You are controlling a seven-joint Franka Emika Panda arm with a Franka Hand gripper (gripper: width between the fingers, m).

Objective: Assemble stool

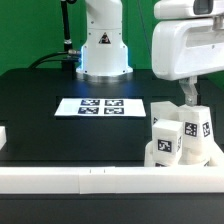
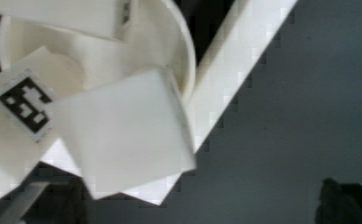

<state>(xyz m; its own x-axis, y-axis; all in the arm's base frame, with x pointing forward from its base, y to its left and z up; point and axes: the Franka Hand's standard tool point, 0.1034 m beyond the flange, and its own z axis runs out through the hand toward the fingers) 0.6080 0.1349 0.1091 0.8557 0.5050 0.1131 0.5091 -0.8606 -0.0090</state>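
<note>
Spread pincer [image 1: 190, 97] poised above stool parts at desk's near corner.

Nearest: long white border rail [image 1: 90, 180]; just behind it, on the exterior view's right, 3 small white tagged block legs [image 1: 186, 133] standing upright against the round white plastic seat [image 1: 165, 156]. Directly above, pincer jaws wide apart, holding nothing; legs' long axes vertical, straight below. Farther back: black desk [image 1: 40, 100], flat marker board [image 1: 102, 106].

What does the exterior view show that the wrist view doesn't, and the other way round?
Only the exterior view shows the marker board lying flat on the black table, the arm's base behind it, and the white border rail in front. Only the wrist view shows, close up, the curved edge of the seat and the dark tips of the open hand. Both show the tagged white block legs clustered together.
</note>
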